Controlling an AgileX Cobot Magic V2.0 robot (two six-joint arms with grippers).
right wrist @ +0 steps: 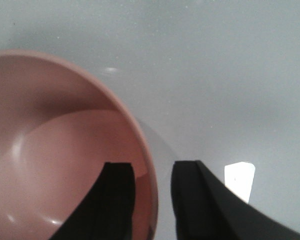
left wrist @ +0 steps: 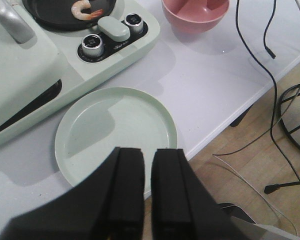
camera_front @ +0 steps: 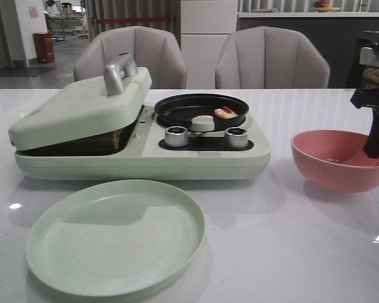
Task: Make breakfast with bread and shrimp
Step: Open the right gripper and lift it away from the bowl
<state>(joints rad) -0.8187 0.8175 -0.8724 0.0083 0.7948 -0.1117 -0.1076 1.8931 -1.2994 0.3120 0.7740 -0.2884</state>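
White tabletop [camera_front: 316, 252] fills the lower part of the front view, with two grey chairs [camera_front: 265, 60] behind it across the upper middle. A pale green breakfast appliance [camera_front: 145, 158] is seen at centre left; its hinged lid [camera_front: 82, 110] is tilted partly open, and a brown edge of bread [camera_front: 118, 137] is glimpsed in the gap beneath it. A black round pan [camera_front: 202, 108] is set in the appliance's right half, at frame centre, and one shrimp [camera_front: 225, 112] lies inside it toward the right, beside the pan's pale green knob [camera_front: 203, 122]. Two metal dials [camera_front: 175, 136] are placed just below the pan. An empty pale green plate [camera_front: 117, 237] rests at lower left, and a pink bowl [camera_front: 338, 158] stands at the right.

The right gripper [camera_front: 374, 148] is seen at the far right edge, straddling the bowl's rim with its jaws apart, one finger inside and one outside, well apart from the shrimp. In the left wrist view, the left gripper [left wrist: 148, 195] is held above the plate's near edge, its jaws nearly together with a narrow gap and nothing between them; the shrimp lies far off, at the upper left of that frame.
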